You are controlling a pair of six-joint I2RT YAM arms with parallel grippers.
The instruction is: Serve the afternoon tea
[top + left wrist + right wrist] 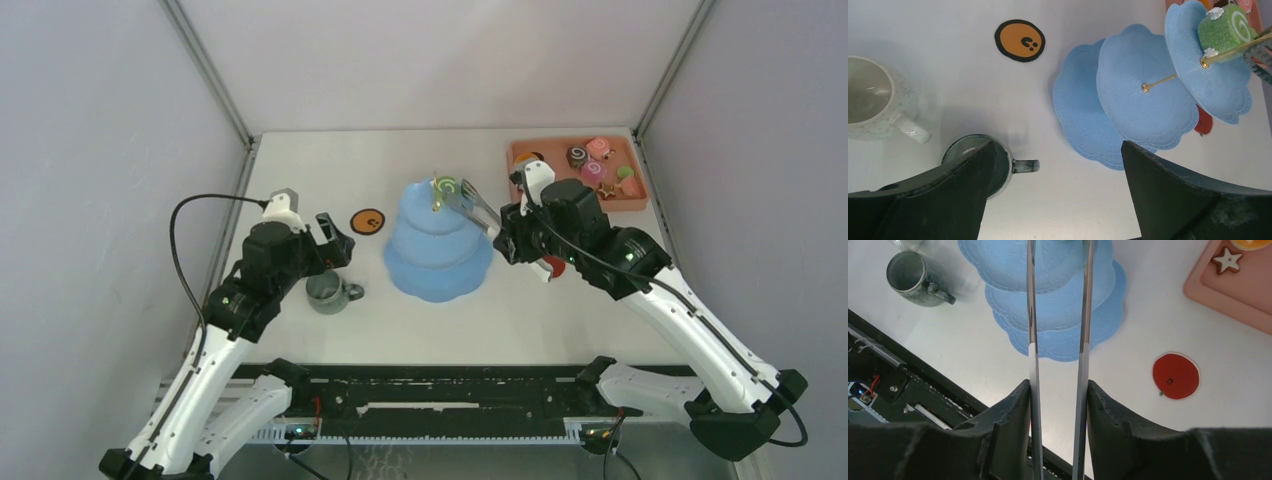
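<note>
Top external view first, and we start on the left. Our left claw (333, 243) is open as wide as it goes and holds nothing. It hangs over the grey-green speckled mug (328, 291), with the white speckled mug (870, 100) near it. If this claw drops crooked, it could bump a mug and tip it over. Next comes the round orange paper coaster (368, 221), flat on the white counter (300, 170). In the middle stands the light blue three-tier cake stand (437, 262). The green swirl roll cake (1226, 27) sits on the top plate, right next to the thin gold post (1160, 81). The long metal tongs (1032, 315) reach up to it, and we cannot tell if they pinch it or only touch it. Our right claw (1058, 390) squeezes the two tong arms between its fingers. If we pull the tongs back too fast, they could drag the roll off the plate. They could also hook the gold post and rock the whole stand. The thin arms might slip in the claw too. On the far right, more toy pastries (600, 147) wait in the salmon-pink tray (556, 150).
</note>
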